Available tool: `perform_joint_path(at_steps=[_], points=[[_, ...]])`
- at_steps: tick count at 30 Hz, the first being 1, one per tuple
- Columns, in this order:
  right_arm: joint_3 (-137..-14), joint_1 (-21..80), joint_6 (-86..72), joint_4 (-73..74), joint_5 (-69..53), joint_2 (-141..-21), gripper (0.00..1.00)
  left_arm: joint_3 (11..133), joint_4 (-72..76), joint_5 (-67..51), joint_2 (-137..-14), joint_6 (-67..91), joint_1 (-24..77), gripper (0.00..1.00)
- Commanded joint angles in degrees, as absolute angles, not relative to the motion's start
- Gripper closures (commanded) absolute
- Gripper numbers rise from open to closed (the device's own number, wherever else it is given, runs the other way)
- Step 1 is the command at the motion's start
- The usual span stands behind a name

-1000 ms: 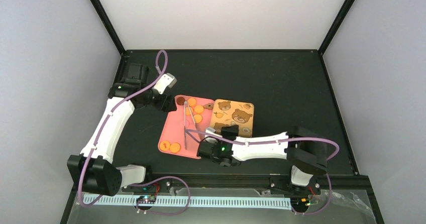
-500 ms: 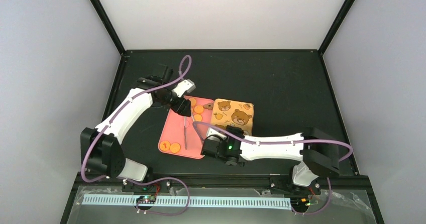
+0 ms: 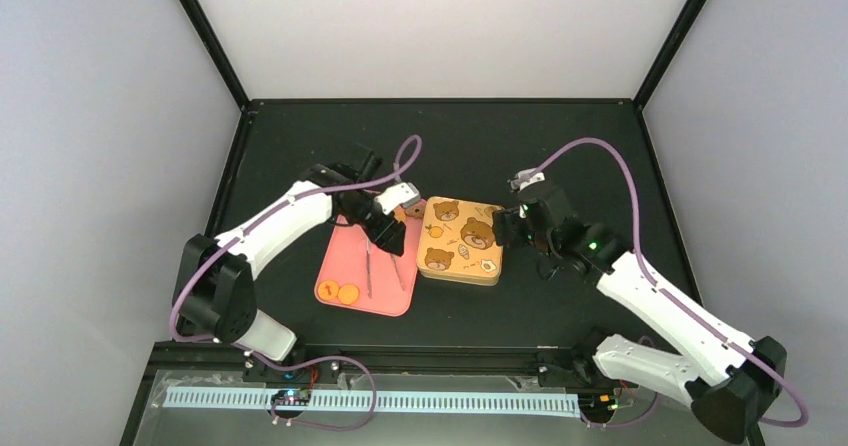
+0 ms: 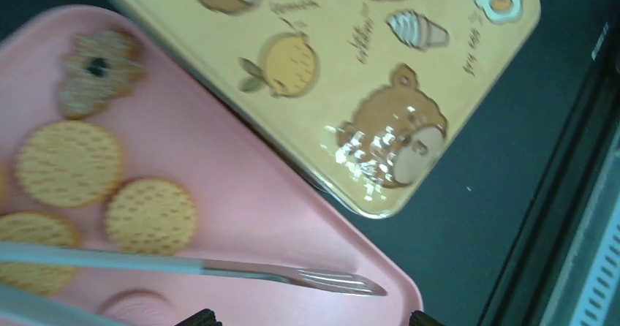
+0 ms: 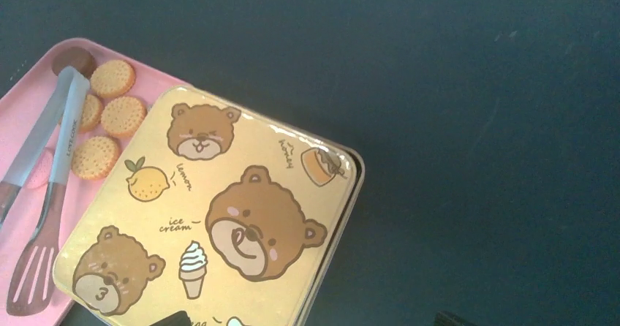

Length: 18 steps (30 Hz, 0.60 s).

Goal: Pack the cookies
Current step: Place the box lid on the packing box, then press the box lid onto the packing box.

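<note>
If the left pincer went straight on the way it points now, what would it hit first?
The left pincer would probably first meet the slotted tip of the tongs on the pink tray, or the tray itself; depth is unclear.

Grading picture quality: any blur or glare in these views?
Left wrist: soft, cookies and tongs blurred, glare on the tin lid. Right wrist: sharp, faint sheen along the lid's rim. Top: sharp, evenly lit.
</note>
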<state>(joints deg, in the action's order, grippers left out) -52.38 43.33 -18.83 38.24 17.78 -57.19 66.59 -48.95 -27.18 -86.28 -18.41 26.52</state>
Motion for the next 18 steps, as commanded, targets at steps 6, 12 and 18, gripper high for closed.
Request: perform_joint_path(at_steps=[6,12,18], points=[[-49.54,33.50,-22.43,31.17,-1.00,-68.91,0.18,62.10,-46.75,-23.70,-86.31,-22.48,36.38,0.31],[-47.82,27.54,-22.57,25.68,-4.16,-74.04,0.23,60.80,-43.17,-13.29,-89.46,-21.98,42.02,0.32],[-46.00,22.45,-23.19,22.03,-9.92,-75.92,0.27,61.33,-40.07,-6.12,-93.41,-20.55,45.71,0.35]])
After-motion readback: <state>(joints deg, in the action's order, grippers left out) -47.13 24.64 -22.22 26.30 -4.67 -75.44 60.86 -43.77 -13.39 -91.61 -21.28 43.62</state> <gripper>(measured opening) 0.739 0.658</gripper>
